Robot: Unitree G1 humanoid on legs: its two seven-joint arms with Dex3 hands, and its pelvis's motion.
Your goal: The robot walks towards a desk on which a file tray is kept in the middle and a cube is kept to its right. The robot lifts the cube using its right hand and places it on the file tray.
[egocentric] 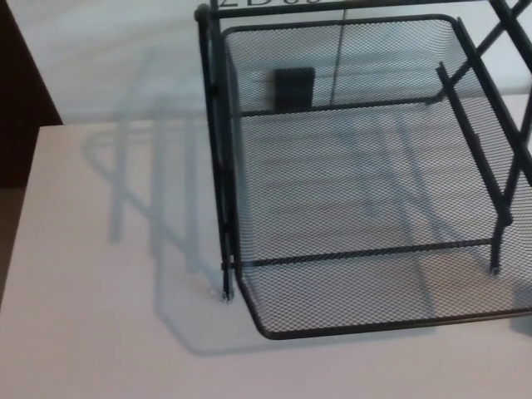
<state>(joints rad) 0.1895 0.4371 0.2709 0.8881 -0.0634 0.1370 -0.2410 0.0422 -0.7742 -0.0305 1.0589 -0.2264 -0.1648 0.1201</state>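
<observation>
A black wire-mesh file tray (249, 208) fills the upper right of the head view, standing on a white desk (100, 316). The shelf in view is empty mesh, and through it I see the frame bars below. The tray's front lip curves near the bottom of the picture. No cube shows anywhere in the frame. Neither of my hands is in view. A dark blur touches the right edge beside the tray's front corner; I cannot tell what it is.
The desk's left edge runs diagonally at the picture's left, with a dark brown surface (21, 91) beyond it. A white wall lies behind the tray. A small dark rectangle (294, 88) shows through the mesh at the back.
</observation>
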